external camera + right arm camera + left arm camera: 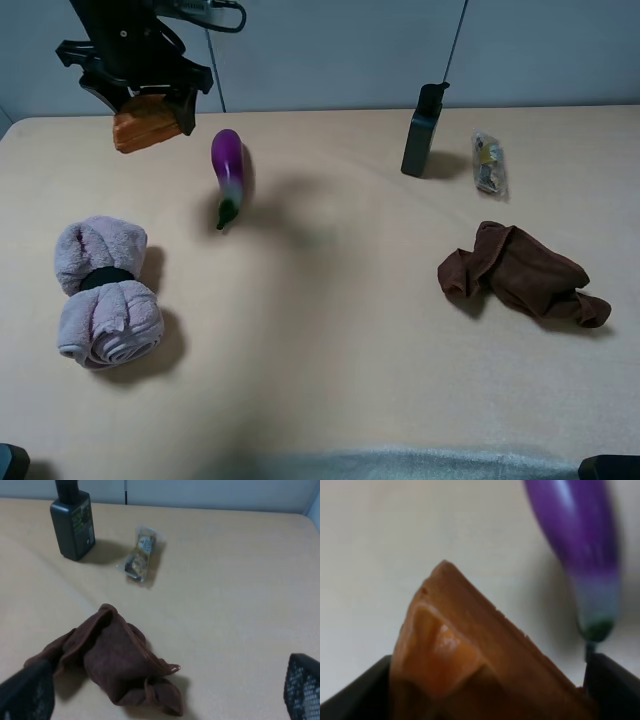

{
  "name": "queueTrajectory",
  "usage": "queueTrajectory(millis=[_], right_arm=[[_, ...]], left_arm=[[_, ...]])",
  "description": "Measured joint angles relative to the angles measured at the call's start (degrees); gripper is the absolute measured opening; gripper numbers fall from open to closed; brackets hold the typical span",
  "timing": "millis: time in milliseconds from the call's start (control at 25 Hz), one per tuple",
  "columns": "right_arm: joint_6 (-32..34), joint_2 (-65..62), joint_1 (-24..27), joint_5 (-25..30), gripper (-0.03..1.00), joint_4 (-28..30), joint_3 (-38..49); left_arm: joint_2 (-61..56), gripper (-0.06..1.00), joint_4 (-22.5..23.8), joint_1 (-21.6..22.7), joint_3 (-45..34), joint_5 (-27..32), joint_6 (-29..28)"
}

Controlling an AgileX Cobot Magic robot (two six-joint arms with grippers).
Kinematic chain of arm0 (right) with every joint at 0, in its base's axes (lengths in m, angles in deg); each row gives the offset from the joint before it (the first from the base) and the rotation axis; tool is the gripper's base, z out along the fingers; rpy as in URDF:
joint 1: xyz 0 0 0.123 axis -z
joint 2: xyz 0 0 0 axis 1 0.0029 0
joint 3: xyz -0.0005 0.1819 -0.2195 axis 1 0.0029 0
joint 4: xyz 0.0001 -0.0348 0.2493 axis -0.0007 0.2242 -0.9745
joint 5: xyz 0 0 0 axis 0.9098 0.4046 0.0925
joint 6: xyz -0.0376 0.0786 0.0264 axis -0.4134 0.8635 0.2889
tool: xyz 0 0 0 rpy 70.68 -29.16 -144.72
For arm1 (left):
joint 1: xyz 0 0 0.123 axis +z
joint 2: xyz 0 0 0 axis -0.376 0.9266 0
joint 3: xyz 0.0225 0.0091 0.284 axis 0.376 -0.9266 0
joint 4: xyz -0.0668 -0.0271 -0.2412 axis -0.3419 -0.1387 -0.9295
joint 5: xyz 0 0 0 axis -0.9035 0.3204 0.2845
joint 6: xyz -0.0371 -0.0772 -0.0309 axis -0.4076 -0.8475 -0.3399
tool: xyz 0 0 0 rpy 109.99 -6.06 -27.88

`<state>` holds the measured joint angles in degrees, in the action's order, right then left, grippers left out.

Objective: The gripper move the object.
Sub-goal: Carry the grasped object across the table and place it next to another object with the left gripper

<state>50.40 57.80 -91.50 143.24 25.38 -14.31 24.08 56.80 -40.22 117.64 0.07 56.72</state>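
Note:
My left gripper [150, 108] is shut on an orange-brown, bread-like wedge [140, 126] at the far left of the table. In the left wrist view the wedge [470, 660] sits between the two dark fingers [350, 700] and seems held off the tabletop. A purple eggplant [229, 170] lies just right of it, also in the left wrist view [585, 555]. My right gripper [165, 700] is open and empty, its fingertips [302, 685] wide apart, near the table's front right, in front of a brown cloth [120, 665].
A rolled lilac towel with a black band [105, 295] lies at front left. The crumpled brown cloth [520, 272] lies at right. A black bottle [422, 130] and a small clear packet [488, 163] stand at the back right.

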Motion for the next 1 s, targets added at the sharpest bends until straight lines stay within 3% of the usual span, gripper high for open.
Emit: queueTrajectory(millis=[1000], right_arm=[[0.00, 0.00, 0.00, 0.06, 0.69, 0.00, 0.00]], left_arm=[[0.00, 0.72, -0.05, -17.69, 0.00, -1.20, -4.15]])
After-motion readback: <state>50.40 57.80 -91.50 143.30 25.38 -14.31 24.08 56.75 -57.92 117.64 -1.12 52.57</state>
